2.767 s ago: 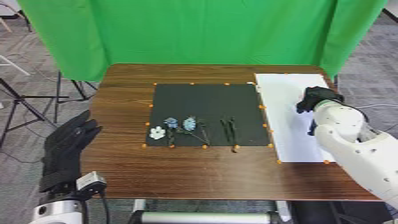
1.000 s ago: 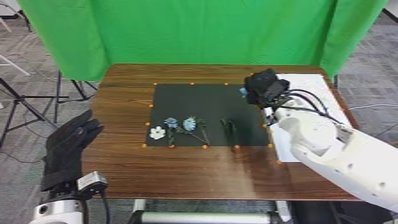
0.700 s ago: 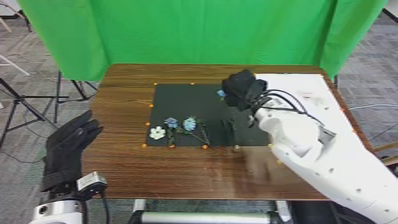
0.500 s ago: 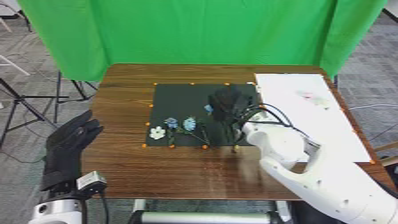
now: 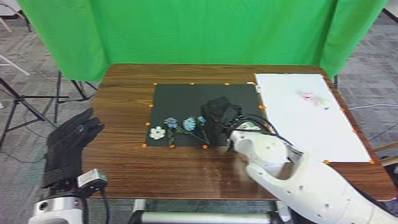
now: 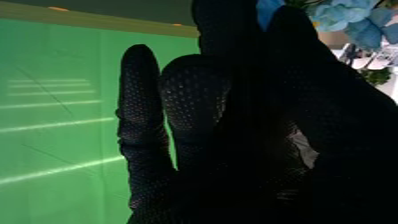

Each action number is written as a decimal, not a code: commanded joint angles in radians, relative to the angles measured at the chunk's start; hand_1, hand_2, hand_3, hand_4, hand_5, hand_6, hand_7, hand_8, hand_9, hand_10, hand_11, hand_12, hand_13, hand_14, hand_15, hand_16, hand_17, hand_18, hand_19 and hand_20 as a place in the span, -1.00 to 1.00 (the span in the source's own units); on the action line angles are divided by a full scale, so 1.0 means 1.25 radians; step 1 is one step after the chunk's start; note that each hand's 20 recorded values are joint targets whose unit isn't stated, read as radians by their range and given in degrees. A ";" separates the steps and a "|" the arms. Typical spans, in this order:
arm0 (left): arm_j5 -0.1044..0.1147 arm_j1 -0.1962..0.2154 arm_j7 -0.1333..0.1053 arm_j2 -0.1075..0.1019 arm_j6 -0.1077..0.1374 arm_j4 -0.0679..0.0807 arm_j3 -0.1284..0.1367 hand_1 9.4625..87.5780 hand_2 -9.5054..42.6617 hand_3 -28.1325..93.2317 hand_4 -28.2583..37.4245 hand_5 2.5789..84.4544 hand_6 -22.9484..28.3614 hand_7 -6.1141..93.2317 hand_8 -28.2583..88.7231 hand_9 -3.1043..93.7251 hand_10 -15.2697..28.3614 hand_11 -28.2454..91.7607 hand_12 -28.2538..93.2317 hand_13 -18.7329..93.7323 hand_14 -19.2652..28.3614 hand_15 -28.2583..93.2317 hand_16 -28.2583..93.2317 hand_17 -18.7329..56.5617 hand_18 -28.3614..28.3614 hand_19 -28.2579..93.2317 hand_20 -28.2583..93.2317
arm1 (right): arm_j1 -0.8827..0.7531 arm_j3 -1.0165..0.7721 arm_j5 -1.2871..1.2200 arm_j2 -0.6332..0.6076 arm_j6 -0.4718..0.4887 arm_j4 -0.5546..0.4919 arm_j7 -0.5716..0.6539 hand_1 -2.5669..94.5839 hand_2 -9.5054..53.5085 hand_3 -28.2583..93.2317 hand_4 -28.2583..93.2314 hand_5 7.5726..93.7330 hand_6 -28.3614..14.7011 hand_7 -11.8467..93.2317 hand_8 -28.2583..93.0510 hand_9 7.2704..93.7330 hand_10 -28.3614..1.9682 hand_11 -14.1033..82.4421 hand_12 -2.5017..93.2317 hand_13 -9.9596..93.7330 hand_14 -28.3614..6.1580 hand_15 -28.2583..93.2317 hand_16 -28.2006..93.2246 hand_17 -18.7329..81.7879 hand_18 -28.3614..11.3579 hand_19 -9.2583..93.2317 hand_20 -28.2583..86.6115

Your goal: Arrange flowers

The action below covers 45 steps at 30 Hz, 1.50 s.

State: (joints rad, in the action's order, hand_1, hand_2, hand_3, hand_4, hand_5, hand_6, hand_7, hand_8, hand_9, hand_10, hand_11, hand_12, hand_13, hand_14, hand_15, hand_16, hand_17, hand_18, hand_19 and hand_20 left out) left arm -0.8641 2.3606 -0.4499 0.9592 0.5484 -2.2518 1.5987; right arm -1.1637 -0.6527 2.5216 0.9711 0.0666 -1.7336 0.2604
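Holding blue flower (image 5: pixel 202 119) inside mat's edge (image 5: pixel 257 97)

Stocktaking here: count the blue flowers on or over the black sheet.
3: one blue flower nearest the white flower, another right of it, a third in the right hand, which may hide more.

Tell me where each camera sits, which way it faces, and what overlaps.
Head view: on the robot's head, looking forward and down at the table, dark mat and white sheet, with the green curtain beyond. Left hand, right hand and both arms show.
Right wrist view: on the right arm's wrist, looking along the right hand's black glove toward the curtain, a blue flower near its fingers.
Both share the right hand, green curtain and blue blooms.
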 commanded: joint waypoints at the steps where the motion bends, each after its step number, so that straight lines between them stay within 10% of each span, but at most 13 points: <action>1: -0.005 0.000 0.005 0.006 -0.007 0.002 0.002 -0.57 -0.43 0.84 -0.73 -0.05 0.34 -0.56 -0.71 -0.20 0.64 0.09 -0.45 -0.23 0.95 0.52 -0.83 -0.74 0.74 0.45 -0.52 | 0.023 0.015 0.016 0.020 0.006 0.017 0.026 0.08 -0.84 0.67 -1.00 0.63 0.38 -0.27 -0.55 0.75 0.39 -0.30 -0.36 0.68 0.42 0.62 -0.22 0.07 -0.45 0.94 -0.57; 45: -0.009 0.012 0.010 0.011 -0.004 -0.001 0.005 -0.55 -0.46 0.84 -0.69 -0.05 0.33 -0.56 -0.71 -0.20 0.63 0.09 -0.45 -0.23 0.94 0.52 -0.83 -0.74 0.74 0.45 -0.52 | -0.065 -0.171 0.030 0.133 0.337 -0.035 0.004 -0.14 -0.99 0.88 -1.00 0.22 0.08 -0.37 -0.75 0.28 -0.19 -0.14 -0.58 0.42 0.09 0.71 -0.27 -0.13 -0.59 0.85 -0.47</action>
State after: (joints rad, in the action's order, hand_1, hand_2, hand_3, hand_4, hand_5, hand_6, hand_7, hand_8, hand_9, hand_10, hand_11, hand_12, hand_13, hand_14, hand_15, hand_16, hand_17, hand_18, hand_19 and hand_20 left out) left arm -0.8687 2.3570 -0.4432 0.9650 0.5458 -2.2492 1.6011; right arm -1.2466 -0.8693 2.5707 1.1292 0.4742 -1.7594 0.2629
